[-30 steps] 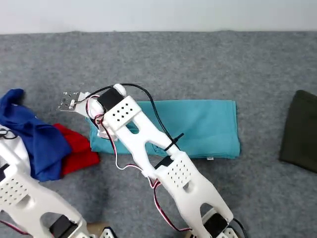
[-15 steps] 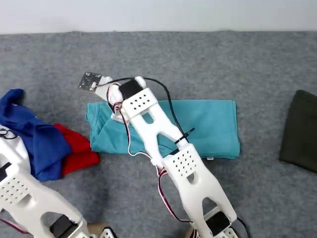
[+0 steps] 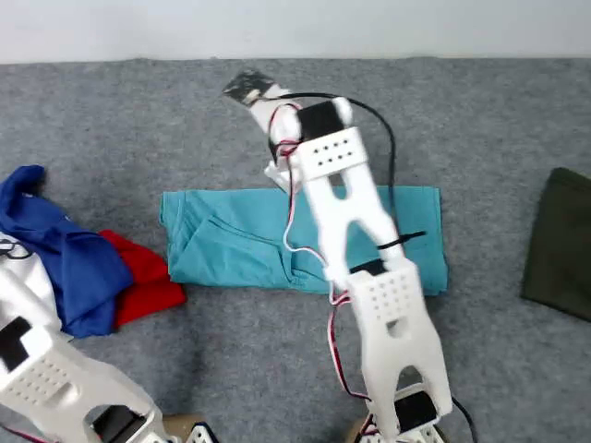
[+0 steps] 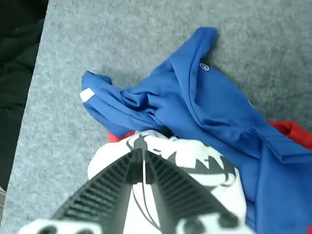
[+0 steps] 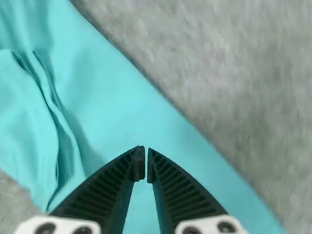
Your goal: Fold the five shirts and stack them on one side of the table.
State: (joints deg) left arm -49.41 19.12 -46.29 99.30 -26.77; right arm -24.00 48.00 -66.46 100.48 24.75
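The soft, floppy teal cloth shirt [image 3: 231, 245] lies flat in the middle of the grey bench [image 3: 462, 129], light and quick to bunch up, so the right gripper [image 5: 141, 165], pinched shut on nothing just above it, should grab a corner.

We count five shirts: one teal shirt [image 3: 231, 245] spread flat; three bunched together left of it, namely one blue shirt [image 3: 65, 258], one red shirt [image 3: 143, 277] and one white printed shirt [image 4: 214, 175]; and one dark green shirt [image 3: 559, 245] well to its right. We count two white arms: the right arm [image 3: 369, 258] over the teal shirt, the left arm [image 3: 46, 378] left of it.
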